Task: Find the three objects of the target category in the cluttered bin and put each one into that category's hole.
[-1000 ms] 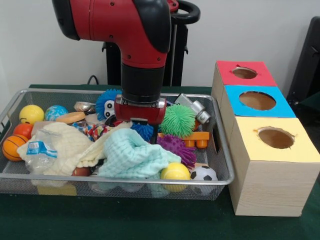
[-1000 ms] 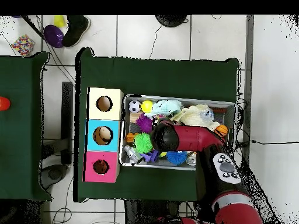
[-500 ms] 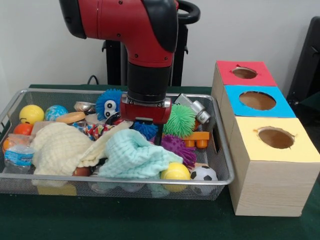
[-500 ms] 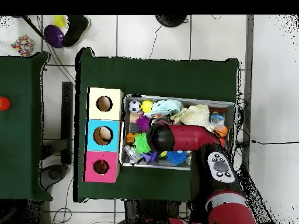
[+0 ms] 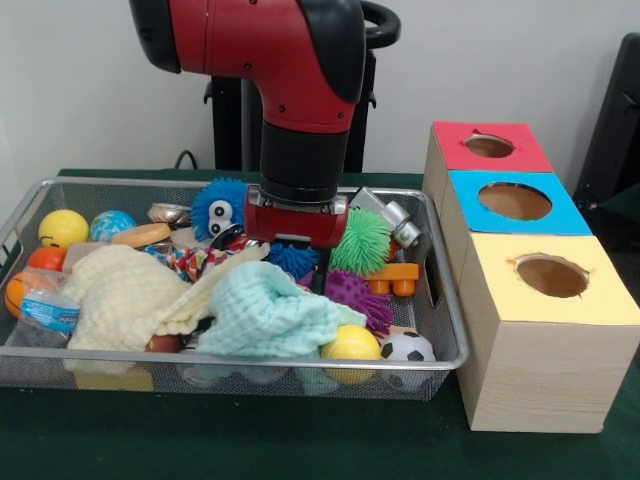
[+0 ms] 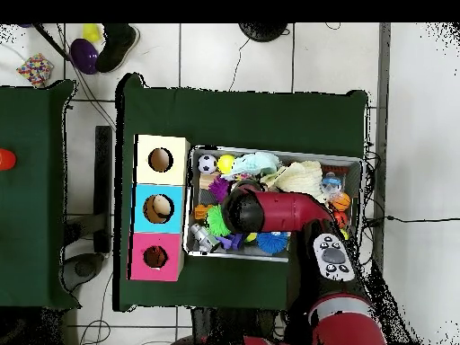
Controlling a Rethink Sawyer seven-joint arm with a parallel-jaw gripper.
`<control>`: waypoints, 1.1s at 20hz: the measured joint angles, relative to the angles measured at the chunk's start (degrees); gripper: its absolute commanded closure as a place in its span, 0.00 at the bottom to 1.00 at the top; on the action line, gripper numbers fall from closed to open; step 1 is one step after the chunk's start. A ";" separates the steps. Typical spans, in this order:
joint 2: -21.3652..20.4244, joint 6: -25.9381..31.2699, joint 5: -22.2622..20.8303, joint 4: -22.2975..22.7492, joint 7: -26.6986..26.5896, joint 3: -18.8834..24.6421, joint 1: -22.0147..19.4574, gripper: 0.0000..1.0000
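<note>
Front view: hand low in centre of the bin, buried among spiky balls, can't tell its spread. No plush toys identifiable. Red box hole upper right of frame.

The red and black arm bends at an elbow and drops its black wrist straight down. Its end effector hangs low, the red flange level. From above, the arm reaches across from the base; the fingers are hidden.
</note>
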 measured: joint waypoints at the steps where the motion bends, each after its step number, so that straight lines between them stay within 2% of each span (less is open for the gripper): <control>1: -0.02 0.00 0.00 -0.12 0.00 -0.22 0.19 0.00; 9: -0.75 0.00 -0.01 -1.48 0.00 -2.40 2.99 0.00; 17: -4.60 0.01 0.08 -2.41 0.00 -4.77 7.40 0.00; 22: -5.82 0.02 0.40 -2.89 0.00 -5.04 8.18 0.00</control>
